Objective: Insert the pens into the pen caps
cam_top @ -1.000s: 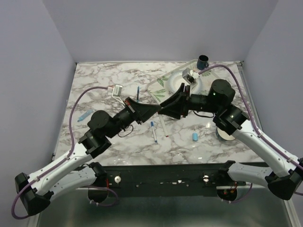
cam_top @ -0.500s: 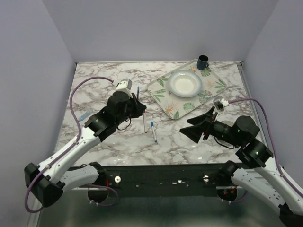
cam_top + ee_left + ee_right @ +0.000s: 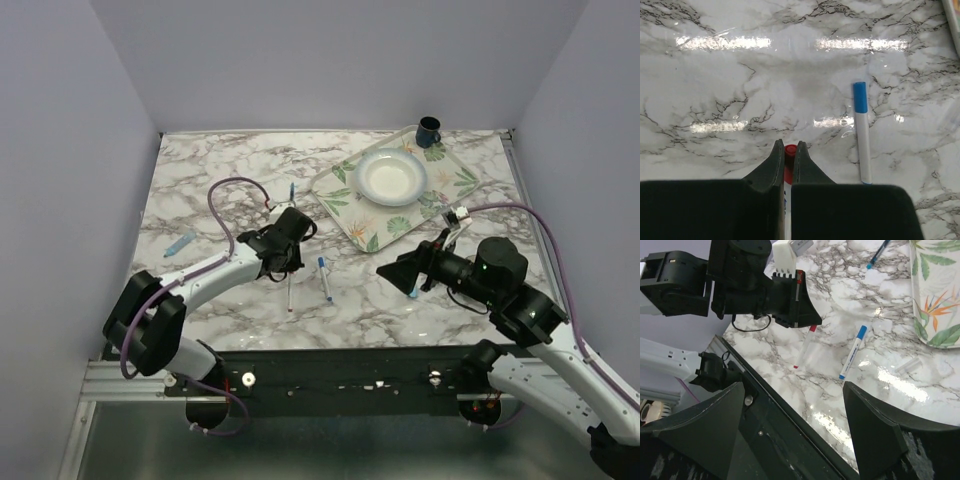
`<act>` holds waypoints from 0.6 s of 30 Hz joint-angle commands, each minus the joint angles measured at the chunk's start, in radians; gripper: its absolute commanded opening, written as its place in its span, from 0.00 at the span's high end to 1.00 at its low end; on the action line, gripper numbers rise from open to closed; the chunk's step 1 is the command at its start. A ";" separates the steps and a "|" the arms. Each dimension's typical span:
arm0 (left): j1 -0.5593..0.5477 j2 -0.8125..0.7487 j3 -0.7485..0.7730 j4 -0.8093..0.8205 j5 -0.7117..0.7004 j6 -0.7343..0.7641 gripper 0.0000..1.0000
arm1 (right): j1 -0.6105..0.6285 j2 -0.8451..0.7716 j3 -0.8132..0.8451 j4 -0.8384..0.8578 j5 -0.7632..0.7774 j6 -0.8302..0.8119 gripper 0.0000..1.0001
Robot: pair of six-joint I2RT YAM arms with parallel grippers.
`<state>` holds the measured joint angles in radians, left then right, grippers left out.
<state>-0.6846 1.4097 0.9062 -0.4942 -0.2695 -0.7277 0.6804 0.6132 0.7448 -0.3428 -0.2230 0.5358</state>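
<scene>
The red pen [image 3: 805,347] is held only by its very end, and that is the likeliest source of trouble. With so short a hold it could swing or slip out when it is moved, and a drooping tip would miss the small mouth of a cap. It could also drag on the table and knock the blue pen [image 3: 861,135] just beside it, though the two are apart for now.

The red pen is slim, with a white barrel, a red top end and a small red point at the other. It hangs over the marble table [image 3: 220,170] near the front edge, left of centre, and I cannot tell whether its lower end is touching or just raised. The left gripper [image 3: 789,144] is pinched together on the red top end, with its fingers almost meeting.

The blue pen has a white barrel and a blue end and lies flat. Further off are a thin blue pen [image 3: 291,192] by the tray [image 3: 335,200] and a thick light blue one [image 3: 180,243] near the left edge.

The right gripper [image 3: 792,390] hangs over the right side of the table, spread wide apart and holding nothing. I cannot pick out a loose cap for certain (only a faint clear shape near the tray), so finding the matching one is a risk too.
</scene>
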 commanded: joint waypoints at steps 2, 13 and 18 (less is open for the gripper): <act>0.008 0.098 0.022 0.046 0.012 -0.055 0.91 | 0.001 0.003 0.042 -0.013 0.016 -0.003 0.14; 0.059 0.158 0.134 -0.044 0.021 -0.082 0.52 | -0.001 0.003 0.034 -0.019 0.025 -0.017 0.14; 0.069 0.034 0.189 -0.073 -0.037 -0.049 0.17 | 0.001 0.011 0.028 -0.007 0.033 -0.017 0.14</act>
<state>-0.6270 1.5715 1.0409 -0.5312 -0.2432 -0.7982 0.6804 0.6209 0.7509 -0.3466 -0.2207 0.5301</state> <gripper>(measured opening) 0.678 0.861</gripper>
